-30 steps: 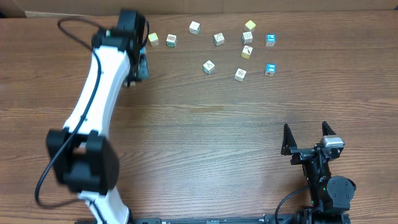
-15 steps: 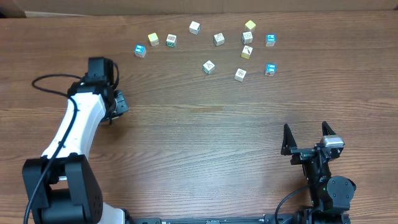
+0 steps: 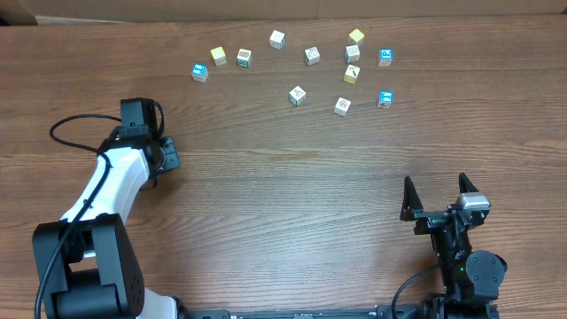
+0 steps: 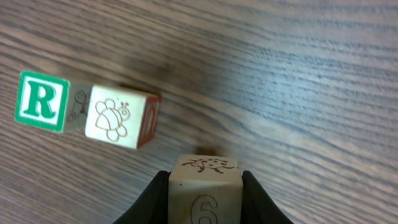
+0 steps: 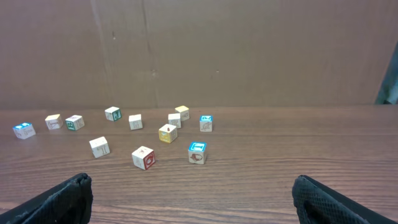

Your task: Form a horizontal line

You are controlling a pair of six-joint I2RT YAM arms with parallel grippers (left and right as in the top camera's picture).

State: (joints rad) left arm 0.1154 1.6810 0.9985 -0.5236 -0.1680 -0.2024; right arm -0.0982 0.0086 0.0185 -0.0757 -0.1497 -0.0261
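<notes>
The left gripper [image 4: 204, 178] is clenched on a pale wooden cube marked 6 [image 4: 203, 202], one finger against each side, with an animal drawing on the cube's upper face. Whether that cube touches the bench [image 3: 292, 204] I cannot tell.

Just ahead of it in the left wrist view lies the row [image 4: 99, 121] so far. A green R cube [image 4: 42, 101] sits at the left end, and a bee cube [image 4: 115, 117] with a reddish side sits at the right. No cube is between them. The two seem to touch, and the held cube sits apart from the bee cube.

From above, the left arm reaches over the left part of the bench. Loose cubes are scattered along the far edge, among them a blue-faced cube [image 3: 199, 72] and a yellow cube [image 3: 356, 36].

The right gripper [image 3: 434, 197] rests near the front right corner, its fingers spread wide and holding nothing.
</notes>
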